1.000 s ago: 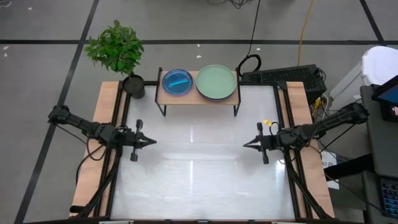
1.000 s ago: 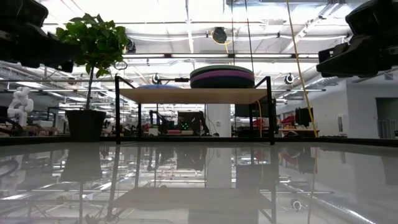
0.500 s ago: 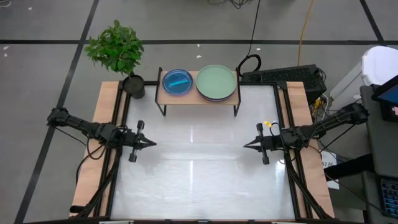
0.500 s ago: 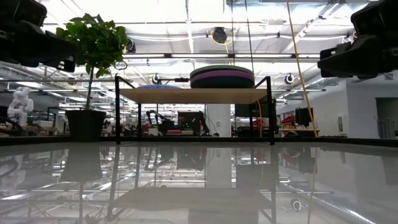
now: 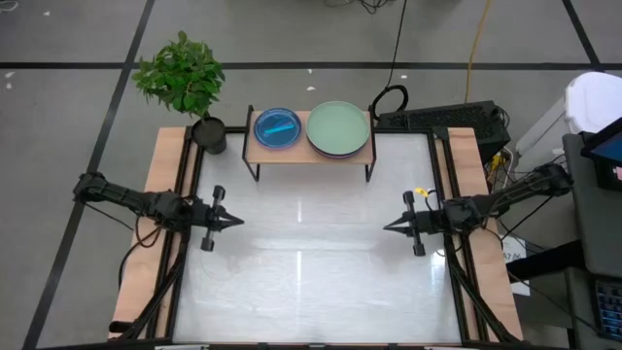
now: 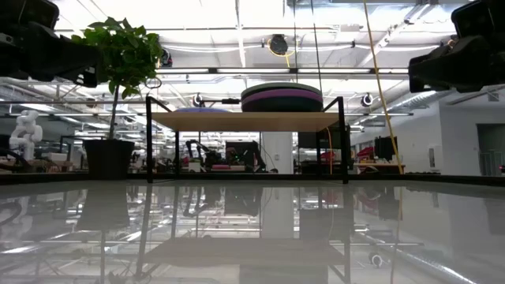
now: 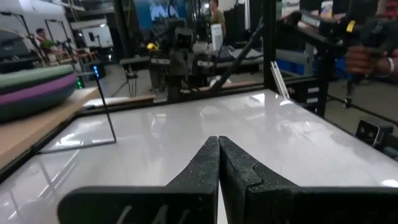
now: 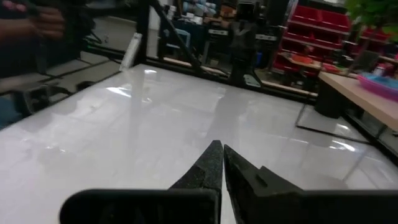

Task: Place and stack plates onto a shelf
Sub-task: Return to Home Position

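Note:
The shelf (image 5: 309, 148), a low rack with a wooden top on black legs, stands at the table's far edge. On its left half lies a stack of small translucent plates, cyan on top (image 5: 277, 127). On its right half lies a stack of larger plates, sage green on top (image 5: 338, 127), purple showing below it (image 6: 282, 95). My left gripper (image 5: 239, 222) is shut and empty over the table's left side. My right gripper (image 5: 386, 227) is shut and empty over the right side. Both point toward the table's middle.
A potted plant (image 5: 185, 78) stands at the table's far left corner beside the shelf. A keyboard (image 5: 442, 119) lies off the far right corner. The white tabletop (image 5: 311, 262) stretches bare between the two grippers. A person's hand (image 7: 367, 59) shows beyond the table.
My left gripper has hardly moved. My right gripper has drawn back a little toward the right edge. Both have stayed shut. The plates and the shelf have not moved.

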`<state>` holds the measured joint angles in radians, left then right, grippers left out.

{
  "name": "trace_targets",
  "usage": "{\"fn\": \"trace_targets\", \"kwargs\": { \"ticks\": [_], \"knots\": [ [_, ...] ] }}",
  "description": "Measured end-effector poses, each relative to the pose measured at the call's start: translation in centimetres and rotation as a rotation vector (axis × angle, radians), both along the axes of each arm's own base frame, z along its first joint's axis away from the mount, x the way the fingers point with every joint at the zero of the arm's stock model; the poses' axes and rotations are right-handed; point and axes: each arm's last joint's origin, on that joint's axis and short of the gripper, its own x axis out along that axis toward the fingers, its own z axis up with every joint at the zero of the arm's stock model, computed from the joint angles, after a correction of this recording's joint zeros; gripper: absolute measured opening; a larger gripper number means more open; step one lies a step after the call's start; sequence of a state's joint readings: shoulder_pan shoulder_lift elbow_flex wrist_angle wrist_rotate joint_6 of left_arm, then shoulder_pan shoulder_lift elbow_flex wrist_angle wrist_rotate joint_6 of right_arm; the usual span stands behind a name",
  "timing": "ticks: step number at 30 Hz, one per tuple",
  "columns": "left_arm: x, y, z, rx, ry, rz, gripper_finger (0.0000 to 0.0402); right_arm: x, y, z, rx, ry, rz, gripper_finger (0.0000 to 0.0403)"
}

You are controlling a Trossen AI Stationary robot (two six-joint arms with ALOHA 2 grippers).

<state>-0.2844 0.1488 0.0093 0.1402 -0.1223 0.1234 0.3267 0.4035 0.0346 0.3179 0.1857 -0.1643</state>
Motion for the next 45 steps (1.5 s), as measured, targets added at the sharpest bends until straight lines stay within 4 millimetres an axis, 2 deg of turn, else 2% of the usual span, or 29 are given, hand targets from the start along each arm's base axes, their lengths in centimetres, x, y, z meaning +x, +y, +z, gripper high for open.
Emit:
{"fn": "trace_targets", "kwargs": {
  "ticks": [8, 18, 30, 45],
  "knots": [
    [-0.5, 0.2, 0.0, -0.004, -0.010, 0.004, 0.0003, -0.9, -0.2, -0.1, 0.019, 0.015, 0.027, 0.0000],
    [-0.6, 0.3, 0.1, -0.005, -0.022, 0.018, 0.0003, -1.9, -0.8, 0.8, -0.014, -0.093, 0.012, 0.0000],
    [-0.6, 0.4, 0.1, -0.011, -0.022, 0.032, 0.0003, -2.0, -2.1, 0.4, 0.000, -0.077, 0.018, 0.0000],
    [-0.6, 0.4, 0.1, -0.010, -0.016, 0.033, 0.0003, -1.9, -3.4, 0.4, -0.004, -0.074, -0.098, 0.0000]
  ]
}}
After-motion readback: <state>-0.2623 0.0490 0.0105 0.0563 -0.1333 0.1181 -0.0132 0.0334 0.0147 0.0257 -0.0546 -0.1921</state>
